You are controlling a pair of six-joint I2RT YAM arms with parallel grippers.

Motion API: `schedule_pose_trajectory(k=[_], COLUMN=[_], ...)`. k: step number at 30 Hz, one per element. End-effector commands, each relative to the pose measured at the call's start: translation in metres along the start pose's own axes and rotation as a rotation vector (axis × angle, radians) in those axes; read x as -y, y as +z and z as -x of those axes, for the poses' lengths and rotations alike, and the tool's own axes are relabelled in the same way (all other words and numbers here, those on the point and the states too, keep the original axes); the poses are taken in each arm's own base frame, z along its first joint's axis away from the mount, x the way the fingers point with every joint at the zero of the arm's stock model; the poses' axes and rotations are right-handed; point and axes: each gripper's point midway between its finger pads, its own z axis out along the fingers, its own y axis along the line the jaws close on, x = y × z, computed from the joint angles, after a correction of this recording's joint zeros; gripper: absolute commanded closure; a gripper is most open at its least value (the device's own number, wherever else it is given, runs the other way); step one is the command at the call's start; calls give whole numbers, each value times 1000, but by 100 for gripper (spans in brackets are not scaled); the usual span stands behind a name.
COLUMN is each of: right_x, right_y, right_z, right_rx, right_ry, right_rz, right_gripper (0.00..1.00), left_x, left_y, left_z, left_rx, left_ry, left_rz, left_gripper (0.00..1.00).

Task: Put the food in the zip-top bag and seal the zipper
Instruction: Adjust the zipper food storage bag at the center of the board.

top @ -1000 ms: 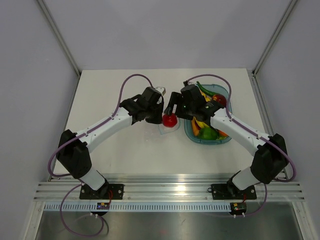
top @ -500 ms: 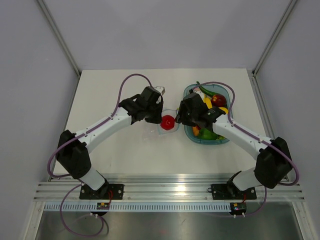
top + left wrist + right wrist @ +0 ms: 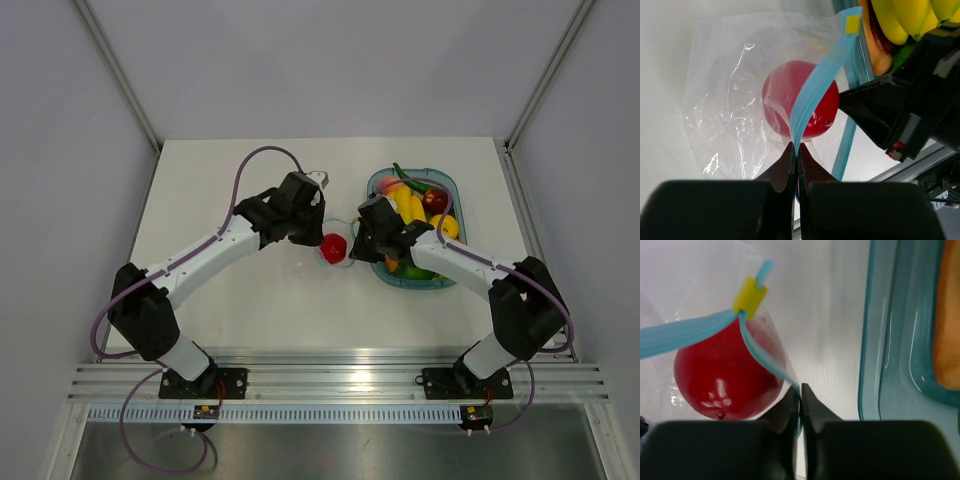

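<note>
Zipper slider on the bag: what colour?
Yellow slider, clearest in the right wrist view.

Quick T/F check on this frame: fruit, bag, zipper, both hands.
1. The red fruit is inside the bag. True.
2. The zipper is sealed. False: its two strips part at the yellow slider, so the mouth is open.
3. The left hand is open, clear of the bag. False: it is shut on a zipper strip.
4. The right hand pinches a zipper strip. True.
5. The bananas lie in the bag. False: they are in the tray.
</note>
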Motion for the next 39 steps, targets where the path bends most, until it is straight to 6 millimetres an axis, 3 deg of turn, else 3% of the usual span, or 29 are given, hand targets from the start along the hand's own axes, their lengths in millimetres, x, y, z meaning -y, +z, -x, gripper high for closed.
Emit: schedule_pose_trajectory(k=[1, 4, 5, 7, 8, 11, 13, 15, 16, 17, 20, 22, 27, 31, 32, 35, 36, 39], right_x=[-26, -26, -39, -45, -58, -69, -65, -46, -40, -20, 5, 1, -18, -33, -33, -42, -43, -48], right_y=[-2, -22, -41, -61, -81, -103, -100, -77, -65, -37, -4, -3, -29, -29, -23, -17, -16, -14], right_z=[13, 39, 63, 75, 89, 98, 94, 78, 73, 53, 26, 25, 51, 58, 55, 50, 49, 46], right_rx=[32, 100, 169, 195, 239, 273, 263, 226, 216, 153, 47, 50, 139, 133, 121, 97, 93, 83], right_ry=[13, -27, -36, -68, -71, -86, -87, -90, -86, -96, -103, -90, -106, -114, -110, -88, -83, -68], right_rz=[100, 43, 53, 55, 98, 150, 139, 79, 58, -7, -109, -86, -20, 19, 19, 65, 74, 103], right_gripper=[100, 100, 100, 100, 100, 100, 100, 100, 100, 100, 100, 100, 100, 100, 100, 100, 100, 100], left_x=[10, 2, 0, -2, -1, -6, -8, -10, -14, -16, -30, -28, -14, -16, -17, -17, -17, -21], left_y=[-21, -19, -20, -24, -30, -41, -47, -41, -32, -23, 6, 8, -24, -19, -17, -6, -6, -7], left_z=[23, 21, 20, 24, 27, 38, 43, 42, 33, 31, 5, 1, 29, 27, 24, 12, 11, 10], left_rx=[90, 82, 79, 92, 102, 143, 164, 166, 139, 132, 24, -3, 110, 95, 80, 43, 45, 54], left_ry=[14, 10, 9, 15, 18, 24, 21, 17, 12, 10, -2, -3, 14, 32, 34, 29, 27, 33], left_rz=[-48, -31, -22, -6, -9, 27, 37, 37, 43, 48, 104, 94, 41, 52, 54, 43, 43, 66], left_gripper=[100, 100, 100, 100, 100, 100, 100, 100, 100, 100, 100, 100, 100, 98, 89, 49, 44, 43])
